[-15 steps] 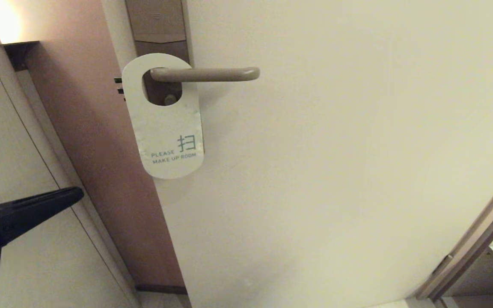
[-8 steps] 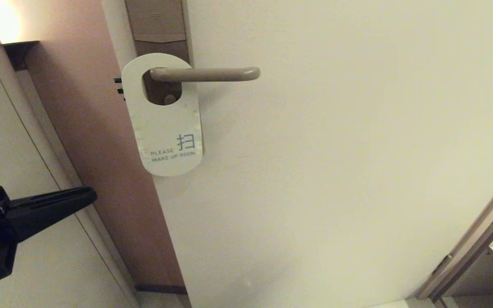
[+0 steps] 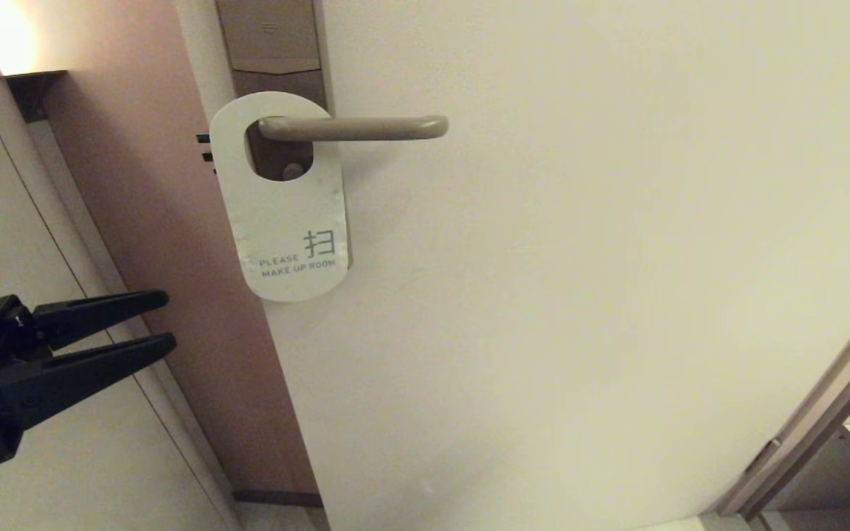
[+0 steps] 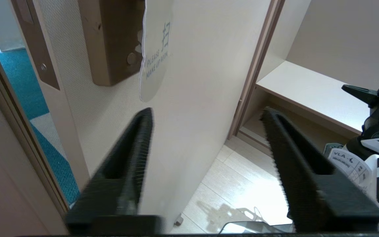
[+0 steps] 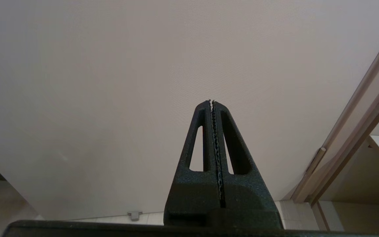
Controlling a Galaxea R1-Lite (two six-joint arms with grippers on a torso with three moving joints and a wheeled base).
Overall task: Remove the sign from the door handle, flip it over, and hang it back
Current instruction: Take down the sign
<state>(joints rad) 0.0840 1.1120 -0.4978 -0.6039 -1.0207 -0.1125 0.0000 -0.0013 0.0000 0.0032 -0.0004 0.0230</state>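
Note:
The sign (image 3: 288, 214) hangs by its oval hole on the door handle (image 3: 366, 127), white side out, reading "PLEASE MAKE UP ROOM". The handle is a beige-grey lever on a tall brown lock plate (image 3: 270, 44). My left gripper (image 3: 169, 321) is open and empty, below and to the left of the sign, its tips pointing toward the door's edge. In the left wrist view the sign (image 4: 153, 59) shows just beyond the open left gripper (image 4: 207, 112). My right gripper (image 5: 211, 101) is shut on nothing, facing the bare door, and is outside the head view.
The brown door edge (image 3: 174, 295) and a pale wall panel (image 3: 26, 258) lie behind the left gripper. A door frame (image 3: 823, 413) and a white shelf (image 4: 308, 89) are at the right. Teal carpet (image 4: 18, 72) shows past the door.
The left gripper has risen, moved toward the door and gone from shut to open. The sign hangs slightly straighter on the handle than a second ago.

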